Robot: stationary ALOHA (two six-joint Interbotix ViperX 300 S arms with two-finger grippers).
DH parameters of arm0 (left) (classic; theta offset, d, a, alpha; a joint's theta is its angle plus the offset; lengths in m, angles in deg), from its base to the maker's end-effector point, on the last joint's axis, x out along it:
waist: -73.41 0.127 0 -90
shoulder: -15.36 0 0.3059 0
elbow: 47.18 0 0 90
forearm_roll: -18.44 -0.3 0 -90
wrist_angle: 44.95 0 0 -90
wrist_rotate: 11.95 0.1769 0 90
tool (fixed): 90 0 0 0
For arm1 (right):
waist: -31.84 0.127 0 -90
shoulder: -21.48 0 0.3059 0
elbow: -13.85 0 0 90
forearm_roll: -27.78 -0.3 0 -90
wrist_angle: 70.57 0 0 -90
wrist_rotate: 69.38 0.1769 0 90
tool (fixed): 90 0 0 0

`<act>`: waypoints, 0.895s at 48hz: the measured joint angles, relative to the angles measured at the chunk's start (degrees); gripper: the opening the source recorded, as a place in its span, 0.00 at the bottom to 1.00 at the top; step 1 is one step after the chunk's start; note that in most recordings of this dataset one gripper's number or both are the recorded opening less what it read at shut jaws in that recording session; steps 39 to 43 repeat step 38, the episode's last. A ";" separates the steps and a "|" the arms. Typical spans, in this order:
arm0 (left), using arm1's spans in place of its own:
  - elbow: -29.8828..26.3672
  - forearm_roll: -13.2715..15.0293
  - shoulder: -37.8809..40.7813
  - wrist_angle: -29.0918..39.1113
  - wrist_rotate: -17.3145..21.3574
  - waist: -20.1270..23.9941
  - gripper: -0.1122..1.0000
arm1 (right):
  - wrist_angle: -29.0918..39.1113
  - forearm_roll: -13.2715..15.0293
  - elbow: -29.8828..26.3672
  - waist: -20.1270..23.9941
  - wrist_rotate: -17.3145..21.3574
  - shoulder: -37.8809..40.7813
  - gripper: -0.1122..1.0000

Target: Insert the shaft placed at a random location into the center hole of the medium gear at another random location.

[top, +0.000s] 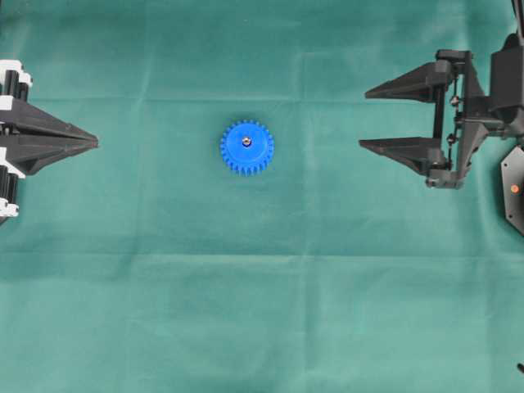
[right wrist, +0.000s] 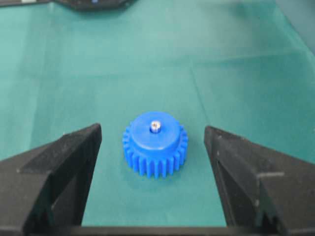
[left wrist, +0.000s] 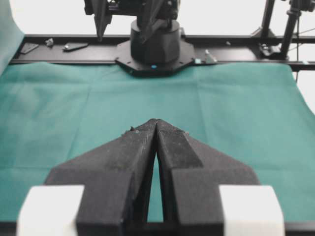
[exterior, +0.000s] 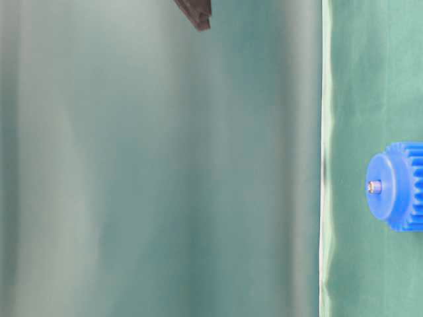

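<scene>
The medium gear [top: 246, 147] lies flat near the middle of the green-covered counter [top: 262, 311], teeth outward, hub up. The shaft [right wrist: 155, 126] stands upright in the center hole, its silver tip just proud of the hub; the table-level view shows the same small stub [exterior: 374, 187] poking from the hub face.

The right gripper [top: 364, 119] sits well apart from the gear toward the right edge, its jaws spread wide and empty. The left gripper [top: 96, 142] rests at the left edge, jaws pressed together with nothing between them.

The insertion looks complete. What remains, judging by this, is only clearing away without brushing the gear, so the pin stays seated.
</scene>
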 measured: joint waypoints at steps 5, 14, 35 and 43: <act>0.00 0.00 0.00 0.00 0.00 0.00 0.10 | 0.00 0.00 0.44 0.00 0.00 -0.18 0.86; 0.00 0.00 0.00 0.00 0.00 0.00 0.10 | 0.00 0.00 0.62 0.00 0.00 -0.18 0.86; 0.00 0.00 0.00 0.00 0.00 0.00 0.10 | 0.00 0.00 0.62 0.00 0.00 -0.18 0.86; 0.09 0.00 0.00 0.00 0.00 0.09 0.10 | 0.00 0.00 0.70 0.00 0.00 -0.09 0.86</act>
